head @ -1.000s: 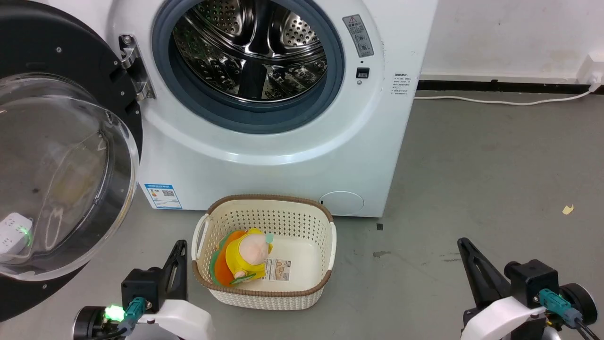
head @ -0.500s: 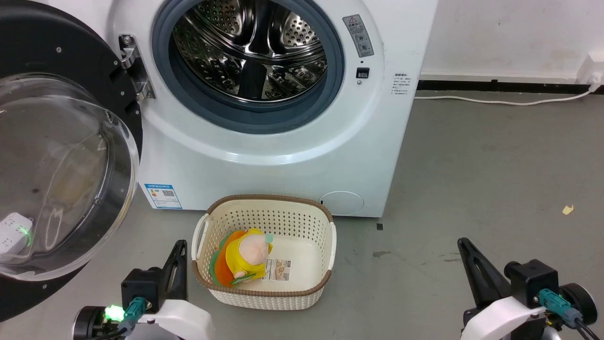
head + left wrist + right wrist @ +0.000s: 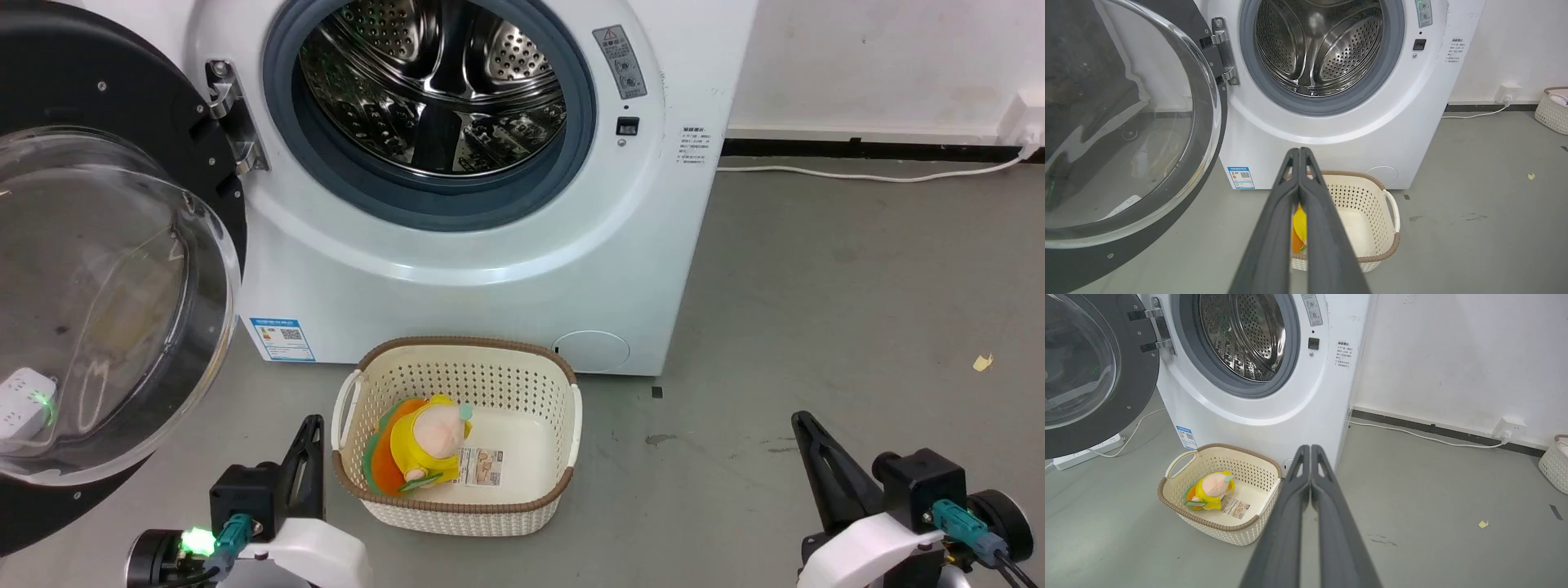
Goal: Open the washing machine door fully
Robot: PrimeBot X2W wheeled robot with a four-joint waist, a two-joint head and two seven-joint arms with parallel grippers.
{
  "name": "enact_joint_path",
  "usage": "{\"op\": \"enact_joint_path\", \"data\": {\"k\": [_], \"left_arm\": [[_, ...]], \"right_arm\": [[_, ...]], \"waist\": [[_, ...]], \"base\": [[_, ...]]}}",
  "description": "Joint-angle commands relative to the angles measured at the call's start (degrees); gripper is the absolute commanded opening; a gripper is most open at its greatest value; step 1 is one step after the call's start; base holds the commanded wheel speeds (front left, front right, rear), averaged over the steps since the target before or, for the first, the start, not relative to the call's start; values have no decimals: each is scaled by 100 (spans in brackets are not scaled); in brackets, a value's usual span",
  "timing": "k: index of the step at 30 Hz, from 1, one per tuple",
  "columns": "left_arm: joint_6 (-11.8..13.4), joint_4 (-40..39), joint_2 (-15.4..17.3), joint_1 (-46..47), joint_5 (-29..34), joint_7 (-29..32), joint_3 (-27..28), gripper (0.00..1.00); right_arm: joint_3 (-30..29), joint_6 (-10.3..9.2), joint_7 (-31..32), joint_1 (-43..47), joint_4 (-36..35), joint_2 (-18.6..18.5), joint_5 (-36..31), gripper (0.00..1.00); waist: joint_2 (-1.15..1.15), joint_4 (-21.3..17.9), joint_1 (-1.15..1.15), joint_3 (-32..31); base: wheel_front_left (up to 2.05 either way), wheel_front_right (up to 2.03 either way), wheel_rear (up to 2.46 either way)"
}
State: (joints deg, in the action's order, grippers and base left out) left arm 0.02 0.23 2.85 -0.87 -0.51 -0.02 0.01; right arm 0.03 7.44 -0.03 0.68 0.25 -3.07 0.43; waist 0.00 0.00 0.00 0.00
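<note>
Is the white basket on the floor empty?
No, a yellow plush toy sits inside the basket.

The door [image 3: 106, 286] hangs from a hinge [image 3: 233, 114] on the washing machine's [image 3: 457, 278] left side, swung out to the left of the drum [image 3: 433, 82]. A basket [image 3: 457, 347] stands on the floor [image 3: 816, 327] just before the washing machine, with a toy [image 3: 424, 445] and a card [image 3: 480, 465] in it. A power strip [image 3: 1086, 451] lies left of the washing machine, behind the door. Right of the washing machine, a cable [image 3: 1412, 435] runs along the wall's [image 3: 1453, 355] foot to a socket [image 3: 1508, 428], with a second basket [image 3: 1553, 465] farther right.
</note>
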Motion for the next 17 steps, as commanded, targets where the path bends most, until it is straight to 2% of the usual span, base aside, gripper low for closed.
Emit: {"op": "enact_joint_path", "data": {"k": [1, 17], "left_arm": [[-2, -23, 3, 87, 51, 2, -1, 0], [-2, -23, 3, 87, 51, 2, -1, 0]], "right_arm": [[-3, 5, 3, -68, -25, 19, -43, 0], [-3, 5, 3, -68, -25, 19, -43, 0]], "waist": [[0, 0, 0, 0], [0, 0, 0, 0]], "base": [[0, 0, 0], [0, 0, 0]]}}
